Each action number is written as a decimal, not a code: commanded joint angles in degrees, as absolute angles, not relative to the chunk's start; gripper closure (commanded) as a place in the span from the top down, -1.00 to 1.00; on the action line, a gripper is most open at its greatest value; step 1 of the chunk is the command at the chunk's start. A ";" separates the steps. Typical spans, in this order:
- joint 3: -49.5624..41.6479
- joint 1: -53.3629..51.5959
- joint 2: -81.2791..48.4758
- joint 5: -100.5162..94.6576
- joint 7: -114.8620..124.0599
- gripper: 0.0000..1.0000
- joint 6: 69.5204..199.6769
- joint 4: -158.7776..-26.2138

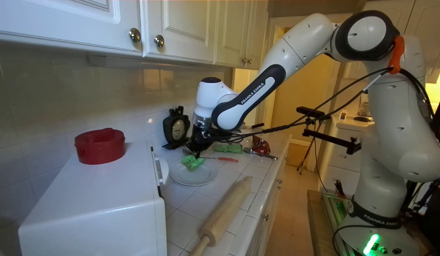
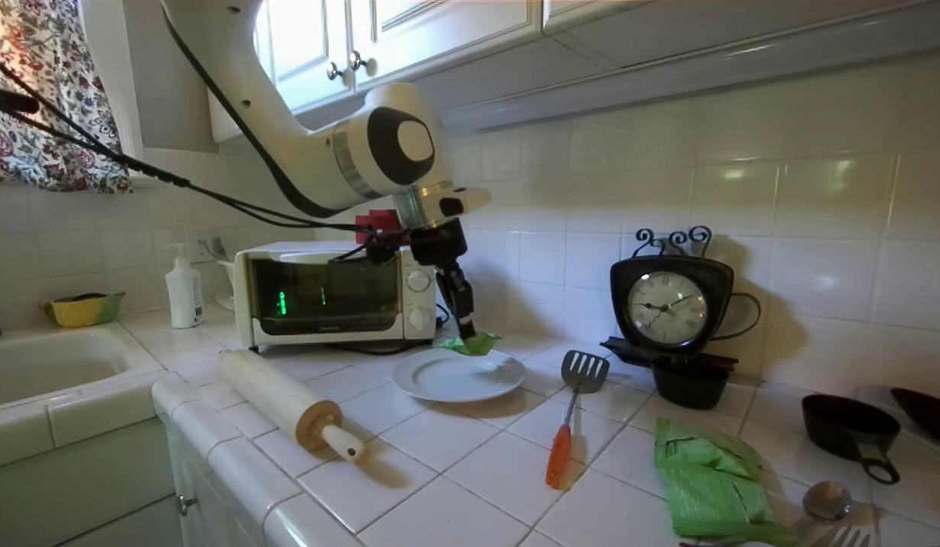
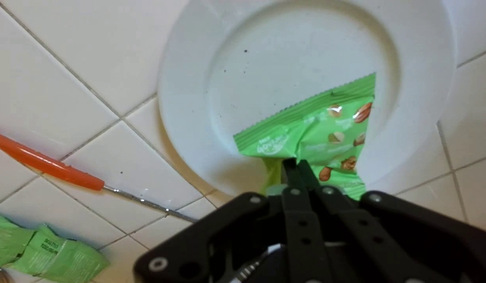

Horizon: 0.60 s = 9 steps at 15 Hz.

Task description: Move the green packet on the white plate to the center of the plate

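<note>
The green packet (image 3: 329,129) is crinkled and lies toward one side of the white plate (image 3: 187,86), over its rim. In the exterior views the packet (image 1: 193,163) (image 2: 473,344) is at the far part of the plate (image 1: 205,180) (image 2: 454,389). My gripper (image 3: 297,162) points down from above, and its fingers are nearly together. The packet creases up at the fingertips, pinched between them. The lower part of the packet is hidden behind the fingers in the wrist view. The gripper also shows in both exterior views (image 1: 197,155) (image 2: 467,333).
A spatula with an orange handle (image 2: 559,456) lies beside the plate. Another green packet (image 2: 713,486) lies farther along the counter. A rolling pin (image 1: 227,208), a white toaster oven (image 2: 325,292) with a red bowl (image 1: 100,146) on top, and a black clock (image 2: 669,308) stand around.
</note>
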<state>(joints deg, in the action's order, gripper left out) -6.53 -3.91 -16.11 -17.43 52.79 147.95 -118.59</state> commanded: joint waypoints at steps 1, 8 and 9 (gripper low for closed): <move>-7.60 -4.97 -17.08 -17.82 53.69 -1.00 150.13 -120.08; -7.69 -5.37 -18.56 -17.21 52.25 -1.00 151.37 -121.13; -7.97 -5.63 -18.67 -17.71 52.54 -0.48 151.56 -121.20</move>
